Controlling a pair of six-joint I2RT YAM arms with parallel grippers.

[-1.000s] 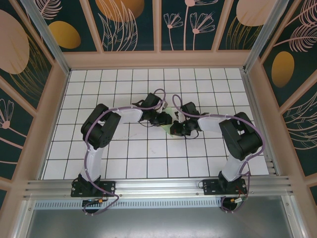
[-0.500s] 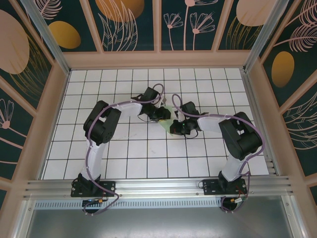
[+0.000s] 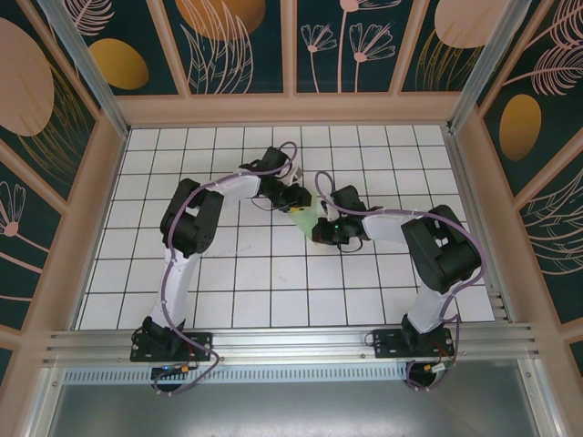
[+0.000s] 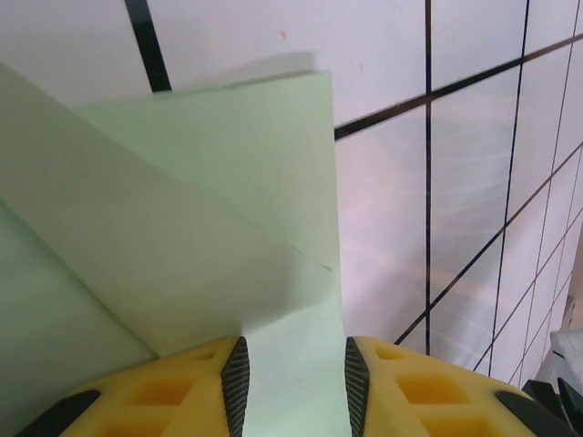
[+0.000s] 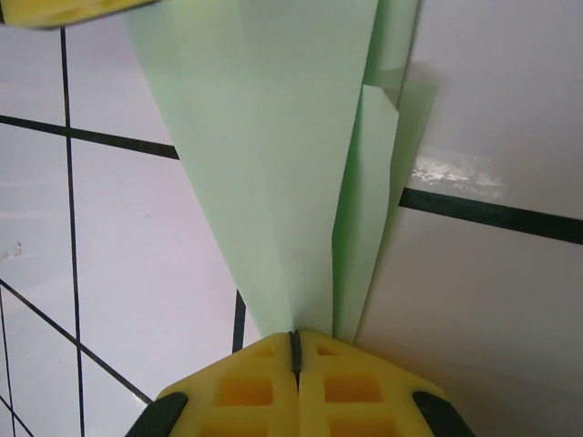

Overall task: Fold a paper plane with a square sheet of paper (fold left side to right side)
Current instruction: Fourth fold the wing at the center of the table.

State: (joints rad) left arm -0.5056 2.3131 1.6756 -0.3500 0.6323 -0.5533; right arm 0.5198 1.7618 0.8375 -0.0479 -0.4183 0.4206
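Observation:
The pale green paper plane (image 3: 305, 216) lies folded into a slim dart on the white tiles between both grippers. My right gripper (image 3: 320, 231) is shut on its narrow tip (image 5: 301, 309), and the long folded layers (image 5: 273, 137) fan away from the jaws (image 5: 294, 350). At the wide end my left gripper (image 3: 298, 200) stands open. A flap of the paper (image 4: 209, 228) runs between its two ribbed pads (image 4: 236, 382), its right edge close to the other pad. A yellow finger (image 5: 64, 9) of the left gripper shows at the top left of the right wrist view.
The table (image 3: 228, 291) is a white grid of tiles with black lines. Pink frame walls (image 3: 82, 228) close it in at the left, right and back. Both arms reach inward and meet near the table's middle.
My left gripper has slid toward the far side along the paper, its jaws a touch wider. The right gripper stays shut on the tip, almost still.

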